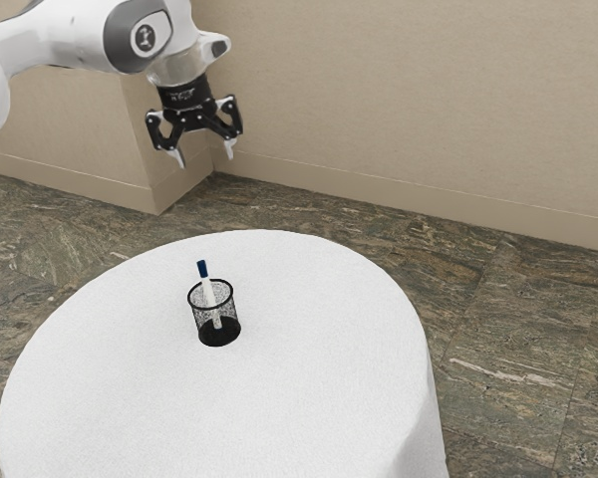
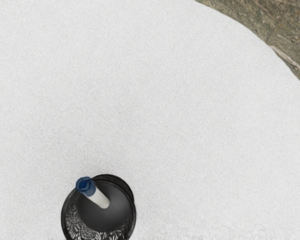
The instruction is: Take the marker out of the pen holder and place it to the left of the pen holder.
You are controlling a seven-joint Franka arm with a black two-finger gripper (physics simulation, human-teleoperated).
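Gripper [image 1: 203,156] of the robot is above the round white table [image 1: 319,378], with its two fingers spread and nothing between them. The marker [image 1: 208,288], blue end up, stands tilted inside the black mesh pen holder [image 1: 219,333], against its rim.

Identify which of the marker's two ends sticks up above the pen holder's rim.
It is the blue-capped end; the other, white end, sits down inside the black mesh pen holder.

marker [image 1: 208,291]: white, blue cap [image 1: 202,269] | pen holder [image 1: 219,338]: black mesh | tablecloth [image 1: 309,398]: white | floor [image 1: 518,339]: brown-grey, veined
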